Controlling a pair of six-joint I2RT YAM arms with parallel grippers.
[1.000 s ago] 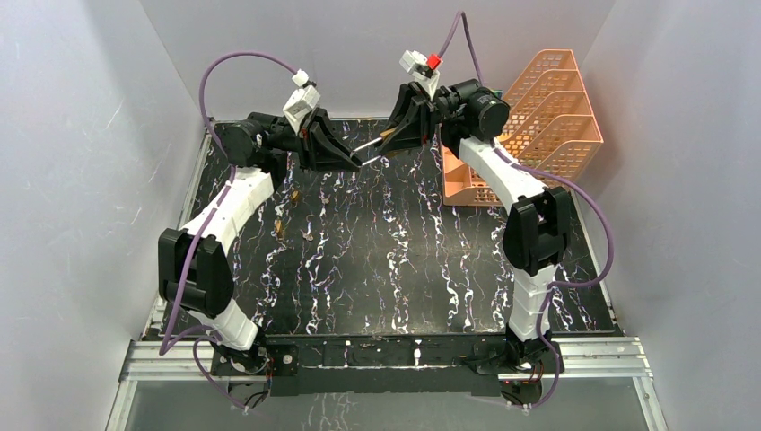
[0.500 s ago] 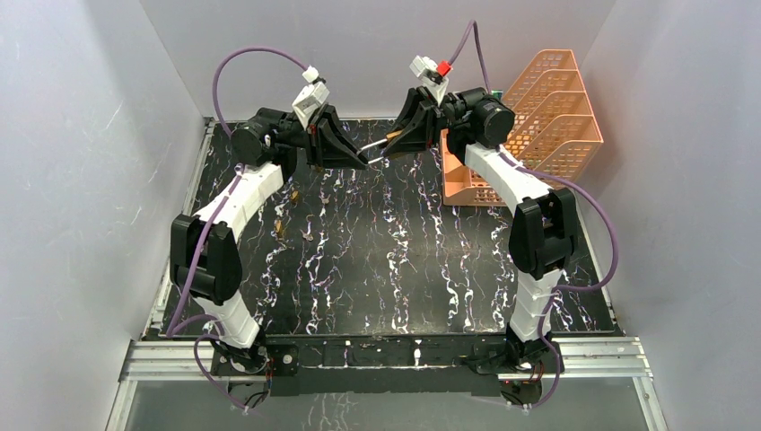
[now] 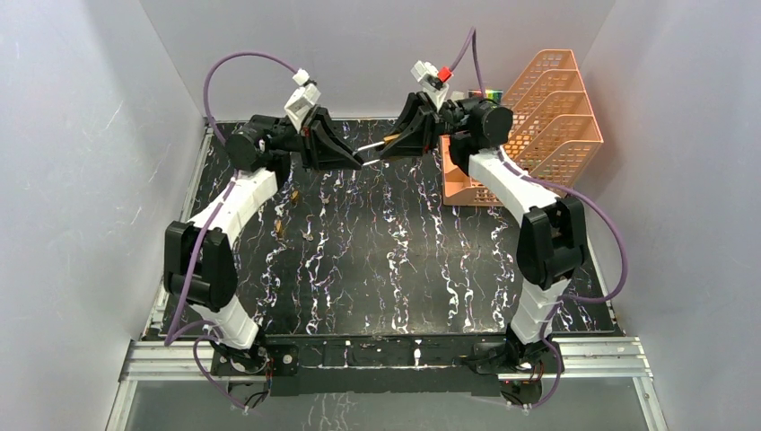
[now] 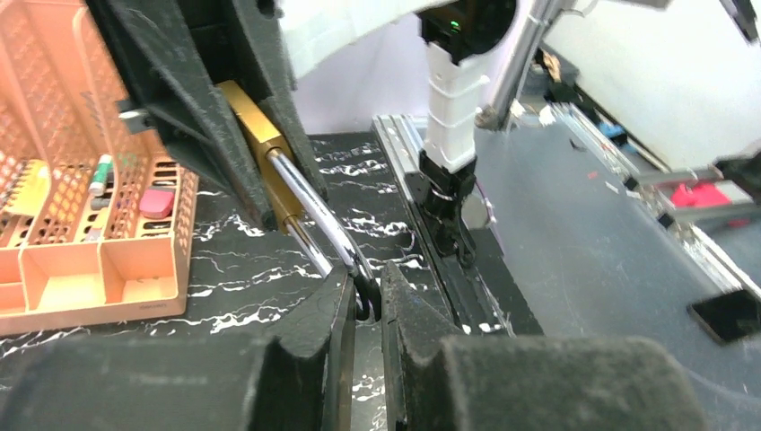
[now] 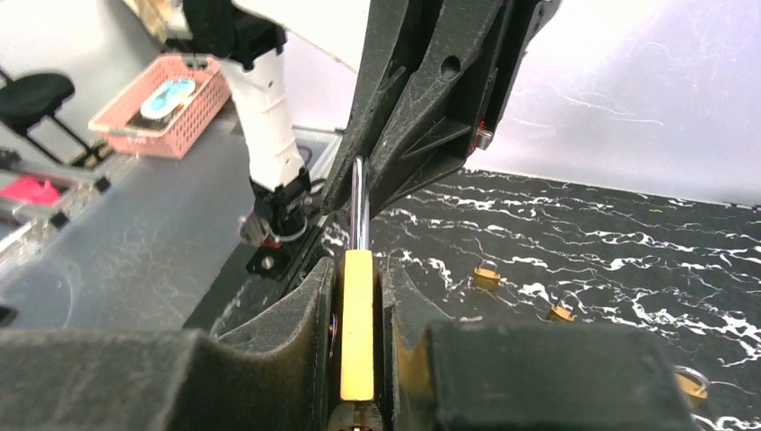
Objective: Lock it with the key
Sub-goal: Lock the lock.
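The right gripper (image 5: 358,287) is clamped on the body of the brass long-shackle padlock (image 5: 357,359), and the left gripper (image 4: 363,307) is pinched on its steel shackle (image 4: 314,214). The lock is thus braced in mid-air over the far side of the black marbled table (image 3: 395,260), presumably so it can be closed (no key can be made out). Compared with half a second earlier, both elbows are slightly shifted and both grips are unchanged.

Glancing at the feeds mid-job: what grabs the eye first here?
The brass padlock held up over the far middle of the table: the right fingers clamp its body while the left fingers pinch its steel shackle. Next, the peach basket at the far right, and small brass pieces scattered on the left part of the black marbled table.
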